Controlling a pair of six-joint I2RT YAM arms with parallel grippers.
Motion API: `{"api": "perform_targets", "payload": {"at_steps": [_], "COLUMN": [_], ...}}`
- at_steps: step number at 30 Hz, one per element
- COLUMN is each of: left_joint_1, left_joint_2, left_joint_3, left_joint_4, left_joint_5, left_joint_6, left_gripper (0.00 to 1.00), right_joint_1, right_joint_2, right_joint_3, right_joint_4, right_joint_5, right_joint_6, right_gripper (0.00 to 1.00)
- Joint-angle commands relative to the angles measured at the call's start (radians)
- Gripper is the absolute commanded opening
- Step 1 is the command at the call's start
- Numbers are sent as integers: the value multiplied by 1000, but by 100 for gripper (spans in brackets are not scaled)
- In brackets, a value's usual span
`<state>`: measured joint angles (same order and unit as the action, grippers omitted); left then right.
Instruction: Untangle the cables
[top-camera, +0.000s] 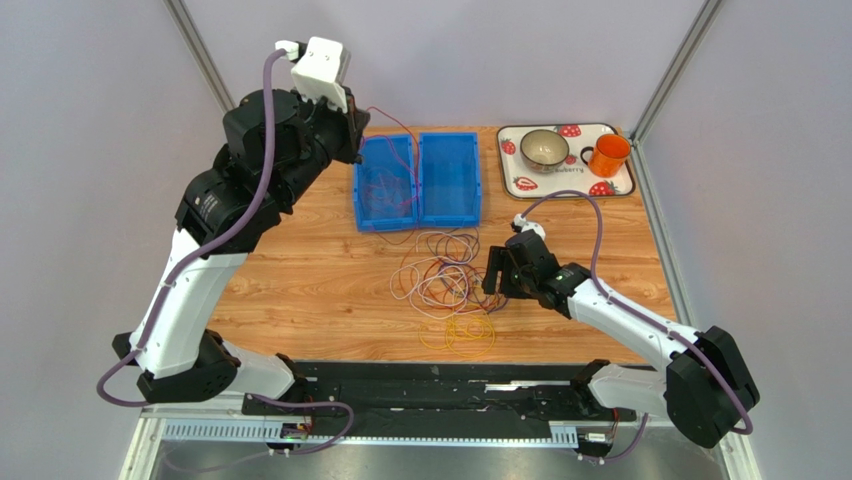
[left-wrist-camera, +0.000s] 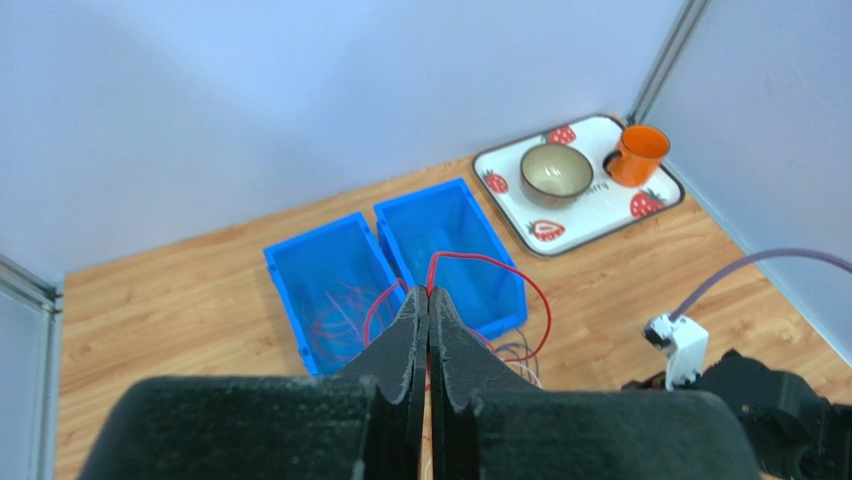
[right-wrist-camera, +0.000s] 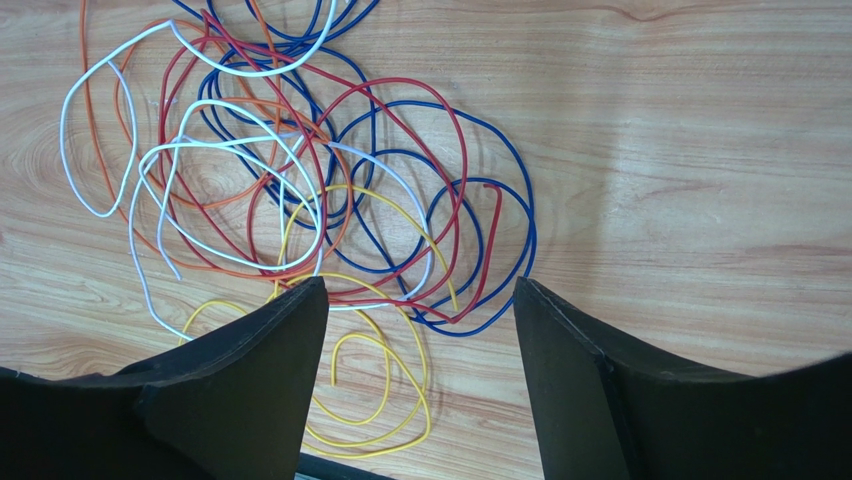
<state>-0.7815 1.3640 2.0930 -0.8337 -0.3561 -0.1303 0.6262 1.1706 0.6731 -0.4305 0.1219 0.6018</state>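
A loose tangle of cables (top-camera: 445, 282) lies on the wooden table in front of the blue bins; in the right wrist view I make out red, blue (right-wrist-camera: 520, 215), white (right-wrist-camera: 100, 205), orange and yellow (right-wrist-camera: 428, 412) loops. My right gripper (right-wrist-camera: 420, 285) hangs open just above the tangle's near right edge (top-camera: 492, 285), nothing between its fingers. My left gripper (left-wrist-camera: 428, 296) is raised high over the bins (top-camera: 350, 125), shut on a red cable (left-wrist-camera: 522, 285) that arcs down toward the pile. More thin red and pale wires lie inside the left bin (left-wrist-camera: 335, 310).
Two blue bins stand side by side at the back middle, left (top-camera: 357, 195) and right (top-camera: 450, 180). At the back right, a strawberry-patterned tray (top-camera: 515, 182) carries a bowl (top-camera: 544, 148) and an orange mug (top-camera: 608, 155). Walls enclose the table.
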Motion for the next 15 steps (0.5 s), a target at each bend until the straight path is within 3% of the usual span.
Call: {"api": "perform_targets", "payload": {"at_steps": [1, 7, 15], "left_joint_1": [21, 48, 178], "left_joint_2": [55, 155, 216], "left_joint_3": [113, 288, 269], "left_joint_4": [33, 79, 192], "left_joint_5": [-43, -52, 116], "left_joint_6": [81, 112, 83], "left_gripper": [0, 0, 0], "right_joint_1": [4, 6, 6], "right_joint_2": [-2, 1, -25], "right_joint_3": [-4, -17, -40], "right_joint_4": [64, 82, 88], "right_joint_5": [4, -11, -33], "right_joint_6": [-14, -14, -8], "right_gripper": [72, 73, 72]}}
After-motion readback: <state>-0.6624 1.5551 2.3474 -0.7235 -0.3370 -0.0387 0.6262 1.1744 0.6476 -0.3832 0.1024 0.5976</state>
